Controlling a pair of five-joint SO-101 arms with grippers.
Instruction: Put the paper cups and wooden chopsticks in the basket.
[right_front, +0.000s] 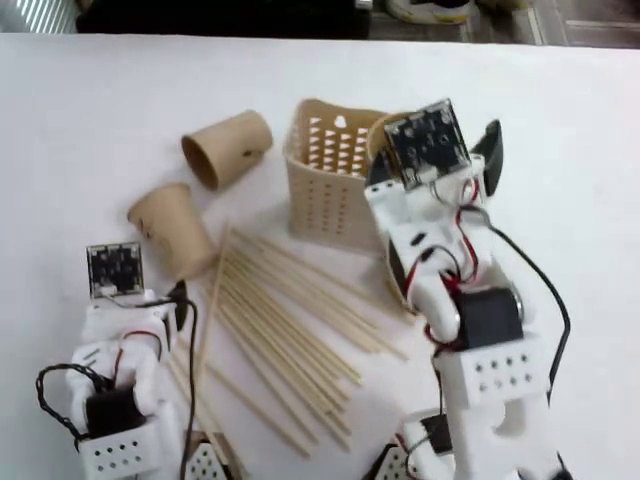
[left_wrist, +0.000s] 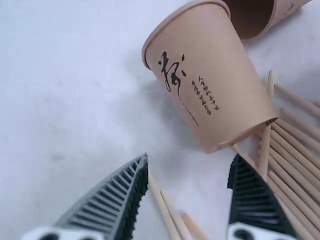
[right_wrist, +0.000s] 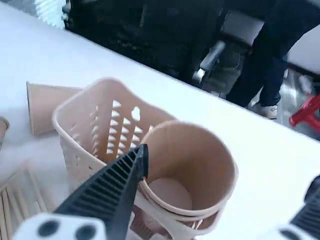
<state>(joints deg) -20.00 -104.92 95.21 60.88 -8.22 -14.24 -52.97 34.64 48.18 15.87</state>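
Right tool (right_wrist: 227, 165) wide open around 2 nested paper cups (right_wrist: 175, 195) resting in basket (right_wrist: 90, 100); left tool (left_wrist: 191, 159) open, empty: should straddle tipped cup (left_wrist: 210, 95) before closing.

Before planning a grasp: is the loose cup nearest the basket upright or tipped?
Tipped: the paper cup lies on its side, mouth showing.

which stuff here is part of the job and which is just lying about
Job: basket; lying paper cup; second lying cup; cups at the basket; wooden chopsticks.
Lying about: chair; red item in the background.
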